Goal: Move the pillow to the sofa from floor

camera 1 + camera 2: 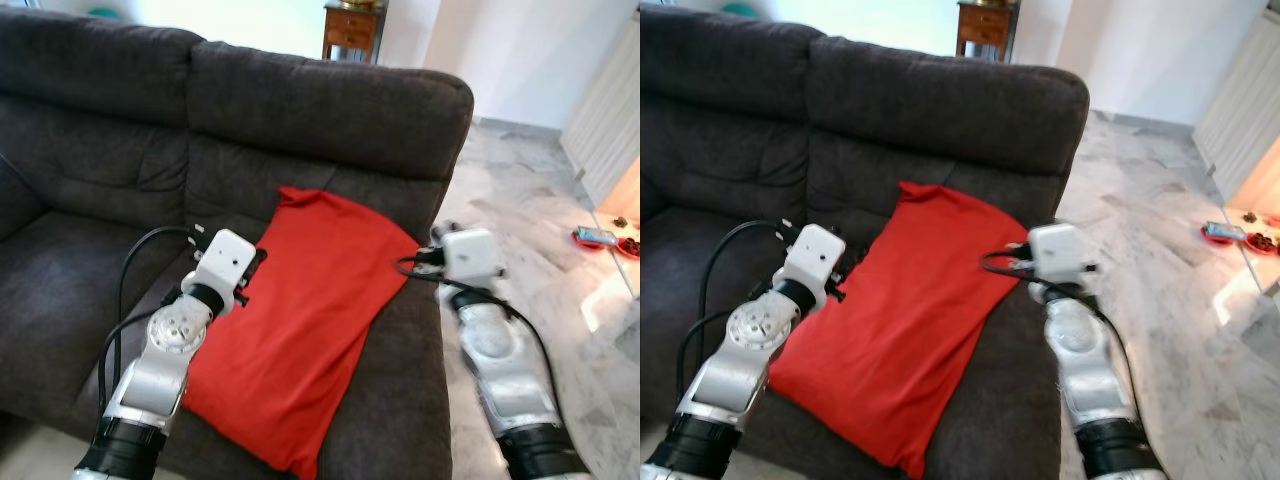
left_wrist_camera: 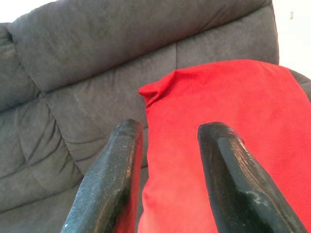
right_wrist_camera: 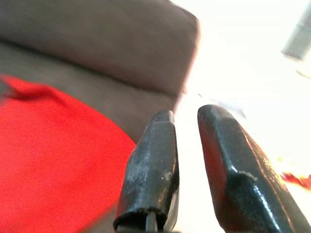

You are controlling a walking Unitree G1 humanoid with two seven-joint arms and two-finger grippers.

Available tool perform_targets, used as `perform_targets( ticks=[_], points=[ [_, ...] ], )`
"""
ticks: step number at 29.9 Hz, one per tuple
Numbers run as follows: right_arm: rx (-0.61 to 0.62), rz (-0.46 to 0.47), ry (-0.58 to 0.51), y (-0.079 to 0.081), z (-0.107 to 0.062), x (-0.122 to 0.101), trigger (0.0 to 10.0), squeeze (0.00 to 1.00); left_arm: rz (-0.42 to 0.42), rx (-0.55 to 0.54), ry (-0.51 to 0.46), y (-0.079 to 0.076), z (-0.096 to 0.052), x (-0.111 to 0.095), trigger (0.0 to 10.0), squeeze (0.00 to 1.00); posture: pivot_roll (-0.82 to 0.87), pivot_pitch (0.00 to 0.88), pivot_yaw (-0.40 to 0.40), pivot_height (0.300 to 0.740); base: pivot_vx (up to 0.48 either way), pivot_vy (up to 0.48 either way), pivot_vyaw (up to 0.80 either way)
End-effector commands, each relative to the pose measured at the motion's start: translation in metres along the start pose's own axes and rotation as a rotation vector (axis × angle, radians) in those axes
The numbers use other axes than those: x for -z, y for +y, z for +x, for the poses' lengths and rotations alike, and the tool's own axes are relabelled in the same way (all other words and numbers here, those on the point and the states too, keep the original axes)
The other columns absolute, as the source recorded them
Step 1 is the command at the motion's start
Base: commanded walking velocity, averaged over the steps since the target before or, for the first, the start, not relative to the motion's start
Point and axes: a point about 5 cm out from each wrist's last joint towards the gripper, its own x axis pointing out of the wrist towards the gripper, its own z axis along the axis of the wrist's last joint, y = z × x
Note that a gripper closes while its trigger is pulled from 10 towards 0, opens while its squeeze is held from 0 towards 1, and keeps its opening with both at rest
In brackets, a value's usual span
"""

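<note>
We found the pillow (image 1: 305, 325) already on the sofa (image 1: 330, 120), lying flat on the right seat cushion with its long axis running diagonally, top corner near the backrest and bottom corner hanging near the seat's front edge. It sat between our two arms. Our left gripper (image 2: 167, 160) was the nearer one, right at the pillow's left edge, fingers (image 2: 114, 174) spread with nothing between them, pointing up the cushion toward the backrest. Our right gripper (image 3: 187, 160) was off the pillow's right side, over the floor just past the sofa's edge, fingers nearly together but with a narrow gap and holding nothing. Both arms were raised and bent forward at roughly seat height. We judged placement done; what remained was pulling both arms back clear.
</note>
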Motion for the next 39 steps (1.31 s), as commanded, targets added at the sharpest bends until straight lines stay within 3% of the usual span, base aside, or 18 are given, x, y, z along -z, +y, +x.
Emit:
perform_targets(
  ticks=[1,2,3,4,11,12,15,17,18,20,22,25,28,39],
  points=[
    [0.038,0.065,0.045,-0.006,-0.005,0.018,10.0,0.0,-0.019,-0.024,0.014,-0.003,-0.002,0.01,10.0,0.0,0.07,0.0,-0.093,0.74,0.0,0.0,0.0],
    [0.077,0.112,0.114,-0.012,-0.013,0.039,10.0,0.0,-0.022,-0.066,0.06,-0.002,-0.008,0.027,10.0,0.0,0.07,0.0,-0.09,0.74,0.0,0.0,0.0],
    [0.077,0.112,0.114,-0.012,-0.013,0.039,10.0,0.0,-0.022,-0.066,0.06,-0.002,-0.008,0.027,10.0,0.0,0.07,0.0,-0.09,0.74,0.0,0.0,0.0],
    [0.111,0.147,0.179,-0.015,-0.02,0.058,10.0,0.0,-0.056,-0.109,0.116,-0.001,-0.013,0.044,10.0,0.0,0.07,0.0,-0.089,0.74,0.0,0.0,0.0],
    [0.277,0.229,0.484,-0.037,-0.062,0.128,10.0,0.0,-0.181,-0.258,0.287,0.007,-0.038,0.097,10.0,0.0,0.06,0.0,-0.08,0.74,0.0,0.0,0.0],
    [0.277,0.229,0.484,-0.037,-0.062,0.128,10.0,0.0,-0.181,-0.258,0.287,0.007,-0.038,0.097,10.0,0.0,0.06,0.0,-0.08,0.74,0.0,0.0,0.0],
    [0.261,0.23,0.618,-0.037,-0.088,0.156,10.0,0.0,-0.228,-0.299,0.386,-0.001,-0.056,0.127,10.0,0.0,0.06,0.0,-0.073,0.74,0.0,0.0,0.0],
    [0.254,0.229,0.639,-0.037,-0.093,0.159,10.0,0.0,-0.229,-0.299,0.402,-0.003,-0.059,0.131,10.0,0.0,0.06,0.0,-0.073,0.74,0.0,0.0,0.0],
    [0.255,0.24,0.707,-0.036,-0.106,0.17,10.0,0.0,-0.236,-0.292,0.452,-0.009,-0.066,0.142,10.0,0.0,0.06,0.0,-0.072,0.74,0.0,0.0,0.0],
    [0.251,0.267,0.748,-0.034,-0.115,0.176,10.0,0.0,-0.238,-0.285,0.488,-0.014,-0.072,0.149,10.0,0.0,0.05,0.0,-0.067,0.74,0.0,0.0,0.0],
    [0.203,0.266,0.849,-0.024,-0.138,0.19,10.0,0.0,-0.251,-0.273,0.538,-0.023,-0.081,0.16,10.0,0.0,0.06,0.0,-0.066,0.74,0.0,0.0,0.0],
    [0.184,0.252,0.934,-0.018,-0.157,0.199,10.0,0.0,-0.26,-0.269,0.583,-0.028,-0.088,0.169,10.0,0.0,0.07,0.0,-0.065,0.74,0.0,0.0,0.0],
    [0.153,0.269,0.951,-0.008,-0.165,0.202,10.0,0.0,-0.27,-0.262,0.649,-0.033,-0.099,0.18,10.0,0.0,0.07,0.0,-0.056,0.74,0.0,0.0,0.0],
    [0.058,0.272,0.962,0.01,-0.164,0.2,10.0,0.0,-0.263,-0.214,0.78,-0.046,-0.125,0.199,10.0,0.0,0.05,0.0,-0.047,0.74,0.0,0.0,0.0]
  ],
)
